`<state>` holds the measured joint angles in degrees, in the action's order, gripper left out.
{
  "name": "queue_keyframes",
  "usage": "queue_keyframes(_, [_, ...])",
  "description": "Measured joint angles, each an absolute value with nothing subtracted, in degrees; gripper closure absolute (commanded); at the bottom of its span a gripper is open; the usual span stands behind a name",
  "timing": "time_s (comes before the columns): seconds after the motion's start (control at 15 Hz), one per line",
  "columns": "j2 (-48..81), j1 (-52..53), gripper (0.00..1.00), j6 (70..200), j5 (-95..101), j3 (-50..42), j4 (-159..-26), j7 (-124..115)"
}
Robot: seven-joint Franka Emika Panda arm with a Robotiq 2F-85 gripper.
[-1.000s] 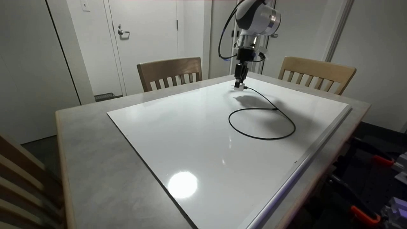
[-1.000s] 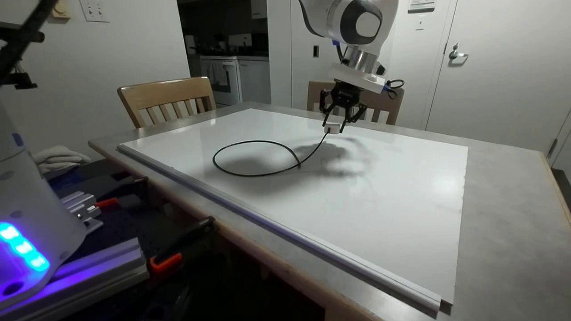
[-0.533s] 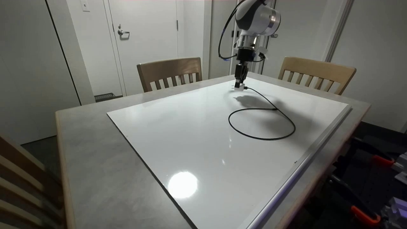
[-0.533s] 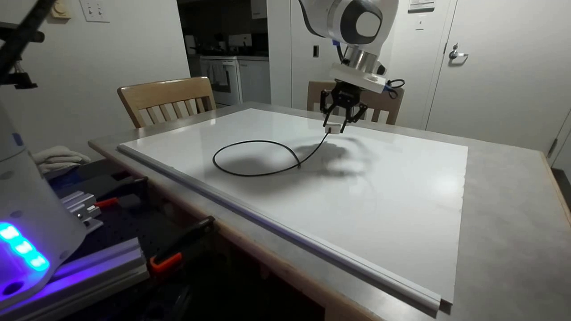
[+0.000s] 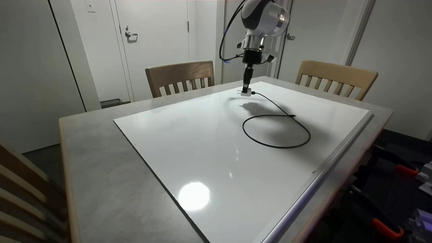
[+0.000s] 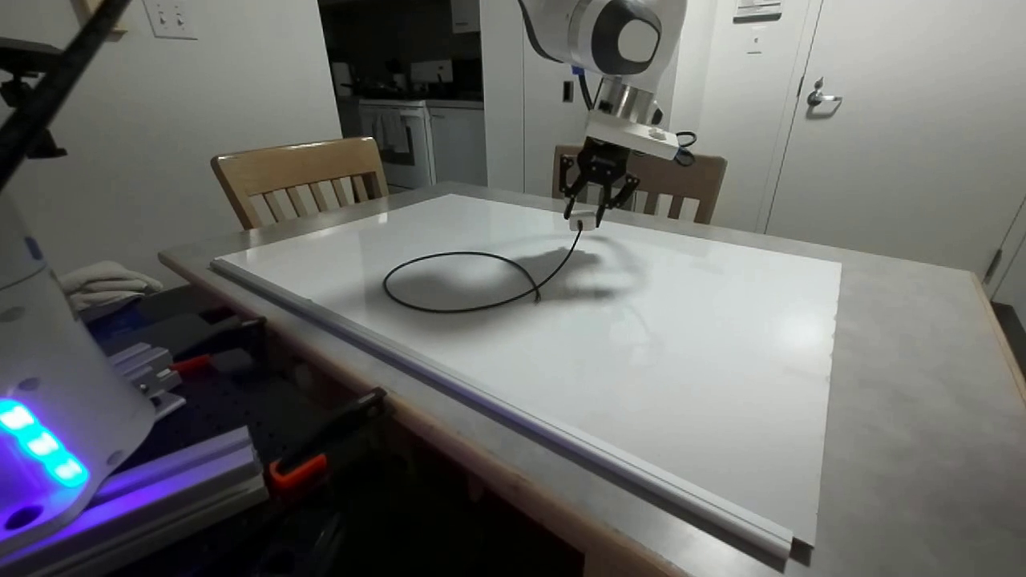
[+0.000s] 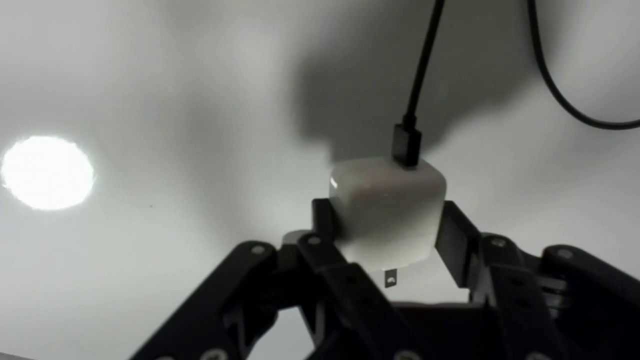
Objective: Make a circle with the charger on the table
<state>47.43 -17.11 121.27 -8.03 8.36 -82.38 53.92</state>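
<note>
While claw (image 5: pixel 245 90) hangs above table (image 5: pixel 189 145) in an exterior view, charger (image 5: pixel 282 147) lies looped at claw's 5 o'clock. In an exterior view, loop (image 6: pixel 449 311) at 8, free tip (image 6: pixel 537 299) just past crossing. Wrist view: jaws part-spread, pinching the block (image 7: pixel 391 215); cord (image 7: pixel 423 65) leaves toward 12.

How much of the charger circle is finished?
Done: the black cable makes a roundish loop on the table, crossing near its free end. In hand: the gripper holds the white charger block above the table. Left: probably lowering that raised block and letting go.
</note>
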Motion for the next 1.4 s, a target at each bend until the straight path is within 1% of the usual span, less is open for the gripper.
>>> queue_keyframes(0.6, [47.44, -15.43, 0.72, 120.75, -6.86, 10.70, -82.99, 74.88])
queue_keyframes(0.67, [47.45, -14.80, 0.47, 120.38, -5.76, 10.62, -83.22, 76.47])
queue_keyframes(1.07, [47.52, -14.15, 0.47, 120.37, -6.06, 9.83, -83.25, 76.42])
queue_keyframes(1.13, [47.52, -14.15, 0.72, 120.37, -6.06, 9.82, -83.25, 76.42])
queue_keyframes(1.4, [47.52, -13.84, 0.72, 120.12, -5.91, 9.78, -83.25, 76.43])
